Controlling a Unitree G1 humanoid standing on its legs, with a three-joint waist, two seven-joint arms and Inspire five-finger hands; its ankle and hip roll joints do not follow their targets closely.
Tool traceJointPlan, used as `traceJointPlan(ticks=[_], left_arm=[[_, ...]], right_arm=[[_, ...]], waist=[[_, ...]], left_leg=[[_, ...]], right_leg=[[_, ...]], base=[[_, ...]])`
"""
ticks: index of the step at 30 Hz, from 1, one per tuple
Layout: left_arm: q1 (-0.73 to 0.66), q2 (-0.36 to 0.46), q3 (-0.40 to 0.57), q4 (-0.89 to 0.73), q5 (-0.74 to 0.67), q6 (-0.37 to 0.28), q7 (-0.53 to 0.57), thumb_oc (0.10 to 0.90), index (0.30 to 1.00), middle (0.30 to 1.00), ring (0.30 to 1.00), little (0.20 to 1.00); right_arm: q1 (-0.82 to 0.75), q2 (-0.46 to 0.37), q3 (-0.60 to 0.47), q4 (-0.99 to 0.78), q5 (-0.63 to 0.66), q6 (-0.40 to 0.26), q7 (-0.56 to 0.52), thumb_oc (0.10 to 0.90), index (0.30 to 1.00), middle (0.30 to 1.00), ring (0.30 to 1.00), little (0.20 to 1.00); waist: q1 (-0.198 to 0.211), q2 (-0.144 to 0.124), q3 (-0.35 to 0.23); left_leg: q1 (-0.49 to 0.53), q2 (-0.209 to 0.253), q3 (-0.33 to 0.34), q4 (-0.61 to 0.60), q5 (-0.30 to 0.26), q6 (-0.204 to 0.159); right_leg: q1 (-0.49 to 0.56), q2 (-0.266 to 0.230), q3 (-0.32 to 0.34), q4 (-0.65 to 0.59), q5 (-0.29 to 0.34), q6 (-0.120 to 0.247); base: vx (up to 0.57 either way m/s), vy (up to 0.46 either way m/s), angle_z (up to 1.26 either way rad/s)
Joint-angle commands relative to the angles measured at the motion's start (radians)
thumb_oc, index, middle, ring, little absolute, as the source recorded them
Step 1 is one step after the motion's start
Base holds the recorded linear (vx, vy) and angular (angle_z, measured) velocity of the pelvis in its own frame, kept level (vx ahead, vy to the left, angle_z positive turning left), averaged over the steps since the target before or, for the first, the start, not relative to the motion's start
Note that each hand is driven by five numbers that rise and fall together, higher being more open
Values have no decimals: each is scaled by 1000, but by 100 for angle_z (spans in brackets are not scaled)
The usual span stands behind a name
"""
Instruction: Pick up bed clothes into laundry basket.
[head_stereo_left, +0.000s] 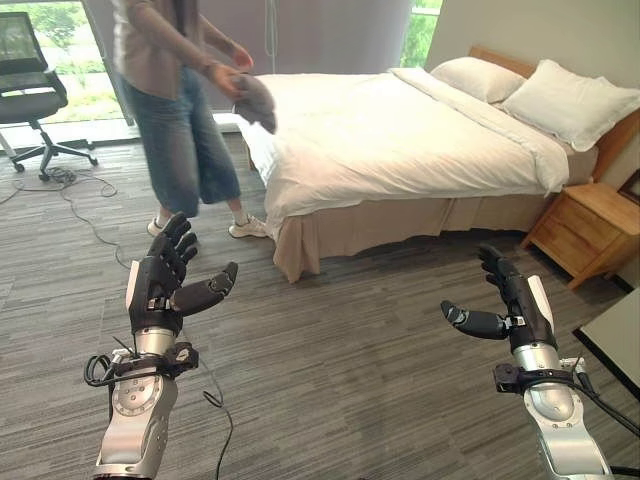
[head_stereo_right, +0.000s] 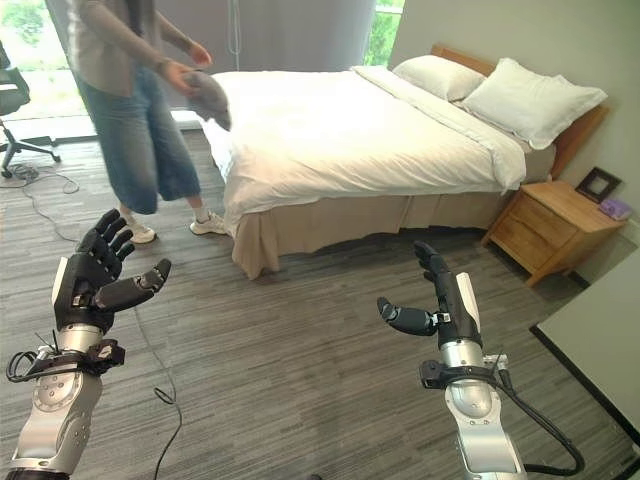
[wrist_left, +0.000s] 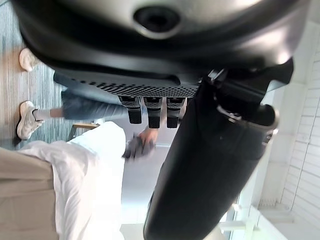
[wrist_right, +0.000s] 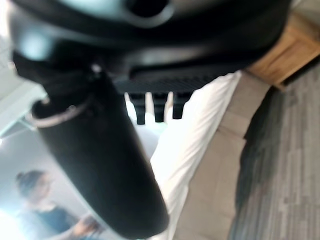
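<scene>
the left hand (head_stereo_left: 165, 285) is raised over the grey floor (head_stereo_left: 340, 380), palm turned inward, its fingers spread wide and straight with the thumb standing out to the side; it holds nothing. beyond it and a little to its left, an office chair (head_stereo_left: 30, 85) stands by the window. straight ahead of the left hand, well apart from it, a person (head_stereo_left: 170, 100) stands at the foot corner of the bed (head_stereo_left: 400, 140), holding a grey piece of clothing (head_stereo_left: 257, 100) in their hands just above the edge of the white cover. the left wrist view shows that same grey clothing (wrist_left: 134, 148) past the straight fingers (wrist_left: 152, 109) of its own hand.

the bed lies ahead of and between the two hands, with two white pillows (head_stereo_left: 530, 95) at its far end, ahead of the right hand. the right hand (head_stereo_left: 505, 300) is raised over the floor, well apart from the left one, fingers straight and relaxed, thumb pointing inward, empty. ahead of it and to its right a wooden nightstand (head_stereo_left: 590, 230) stands beside the bed, and just to its right is the corner of a pale worktop (head_stereo_left: 620, 335).
</scene>
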Motion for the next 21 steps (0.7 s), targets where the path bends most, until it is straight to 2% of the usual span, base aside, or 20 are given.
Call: traceJointPlan(ticks=[1,21], left_arm=[[-63,38,52,-78,-8,-86,-14,800,900,900,900,900],[-51,19,62,-85,-6,-85,-23,800,900,900,900,900]], right_arm=[[-154,-51,-54,-88,31,-118,-18,800,900,900,900,900],[-147,-58,-59,-88,30,-122,-3,800,900,900,900,900]], waist=[[2,12,0],[1,23,-7]], left_leg=[[59,27,57,9,-146,-25],[68,37,59,9,-147,-31]], right_leg=[[-34,-60,-63,13,-88,15],[-30,-52,-74,13,-96,11]], base=[[10,-7,7],[1,-1,0]])
